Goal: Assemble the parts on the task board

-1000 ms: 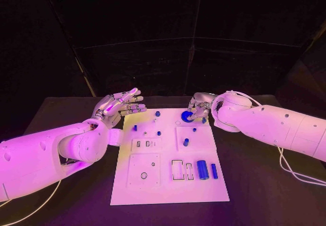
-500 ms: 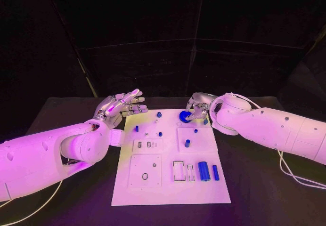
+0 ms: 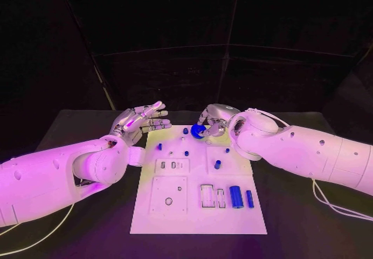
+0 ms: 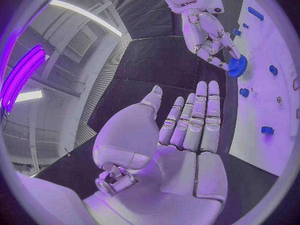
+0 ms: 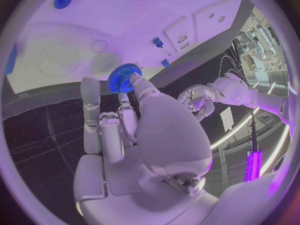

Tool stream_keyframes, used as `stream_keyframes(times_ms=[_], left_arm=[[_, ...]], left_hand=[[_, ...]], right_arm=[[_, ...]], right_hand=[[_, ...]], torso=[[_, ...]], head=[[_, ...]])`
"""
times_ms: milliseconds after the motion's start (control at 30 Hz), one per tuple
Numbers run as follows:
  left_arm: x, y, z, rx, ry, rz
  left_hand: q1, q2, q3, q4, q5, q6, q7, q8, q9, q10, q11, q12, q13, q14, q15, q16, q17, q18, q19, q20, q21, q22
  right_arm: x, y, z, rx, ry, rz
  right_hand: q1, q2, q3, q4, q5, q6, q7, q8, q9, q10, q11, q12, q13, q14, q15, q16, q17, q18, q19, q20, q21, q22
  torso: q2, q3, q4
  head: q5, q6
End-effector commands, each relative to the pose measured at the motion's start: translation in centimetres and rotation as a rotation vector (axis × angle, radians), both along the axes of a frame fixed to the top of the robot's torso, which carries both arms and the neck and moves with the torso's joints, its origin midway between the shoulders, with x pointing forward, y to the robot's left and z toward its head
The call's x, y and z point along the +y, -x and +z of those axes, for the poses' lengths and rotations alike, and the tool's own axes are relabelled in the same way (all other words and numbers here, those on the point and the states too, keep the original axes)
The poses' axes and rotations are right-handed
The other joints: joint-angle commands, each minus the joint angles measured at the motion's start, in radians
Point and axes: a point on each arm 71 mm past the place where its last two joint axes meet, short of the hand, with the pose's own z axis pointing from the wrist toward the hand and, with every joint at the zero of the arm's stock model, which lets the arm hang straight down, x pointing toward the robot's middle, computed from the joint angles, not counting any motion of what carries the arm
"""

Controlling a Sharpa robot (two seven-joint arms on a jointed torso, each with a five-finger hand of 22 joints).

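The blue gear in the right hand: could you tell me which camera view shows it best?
The right wrist view: the blue gear sits close, teeth plain, pinched by the right hand. The left wrist view shows it smaller, at that hand's fingertips beside the task board. The head view shows a small blue blob.

Two bulky, smooth white arms, each ending in a silver, jointed, many-fingered left hand [image 3: 138, 122] or right hand [image 3: 214, 122]. Thin white cables trail beside both arms.

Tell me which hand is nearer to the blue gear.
Right. The right hand holds the blue gear in its fingers at the task board's far end; the left hand is open, off beside the board.
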Motion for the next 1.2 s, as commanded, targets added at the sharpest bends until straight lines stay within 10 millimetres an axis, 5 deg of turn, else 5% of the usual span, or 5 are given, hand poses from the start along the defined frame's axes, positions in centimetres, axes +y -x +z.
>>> stream_keyframes(times_ms=[33, 467, 1200], left_arm=[[-0.2, 0.0, 0.2, -0.011, 0.008, -0.015], [-0.3, -0.1, 0.2, -0.011, 0.008, -0.017], [-0.4, -0.1, 0.2, -0.013, 0.009, -0.019]], left_hand=[[0.009, 0.004, -0.001, -0.005, 0.006, -0.007, 0.05, -0.006, -0.001, -0.009, 0.002, -0.006, -0.001, 0.006, -0.001, -0.005, -0.001, 0.012, 0.008, 0.0, -0.004, -0.002], [0.009, 0.004, -0.001, -0.005, 0.006, -0.007, 0.05, -0.006, -0.001, -0.009, 0.002, -0.006, -0.001, 0.006, -0.001, -0.005, -0.001, 0.012, 0.008, 0.0, -0.004, -0.002], [0.01, 0.005, 0.0, -0.006, 0.006, -0.005, 0.05, -0.005, -0.001, -0.008, 0.002, -0.006, -0.001, 0.007, -0.001, -0.006, -0.001, 0.012, 0.009, 0.0, -0.005, -0.002]], right_arm=[[1.1, -0.2, 0.3, -0.056, 0.021, 0.027], [3.6, -0.7, -0.3, -0.028, 0.04, 0.067], [5.2, -0.6, -1.5, 0.013, 0.078, 0.099]], right_hand=[[-0.011, -0.009, 0.018, 0.009, 0.0, 0.03, -0.019, -0.005, 0.002, 0.007, -0.001, 0.005, 0.001, 0.08, -0.005, 0.005, 0.14, -0.014, 0.004, -0.004, 0.003, 0.001], [-0.021, -0.013, 0.03, 0.009, -0.005, 0.032, -0.017, -0.012, 0.002, 0.006, 0.0, 0.004, 0.001, 0.079, -0.004, 0.005, 0.14, -0.014, 0.004, -0.003, 0.005, 0.003], [-0.048, -0.031, 0.052, 0.008, -0.017, 0.015, -0.009, -0.04, -0.001, -0.005, 0.007, -0.005, -0.009, 0.079, 0.002, 0.005, 0.139, -0.015, 0.005, 0.002, 0.008, 0.008]], torso=[[0.002, 0.0002, 0.0035], [0.001, 0.0018, -0.0023], [0.0, 0.0016, -0.0019]], head=[[0.004, -0.002], [0.019, -0.007], [0.021, -0.011]])
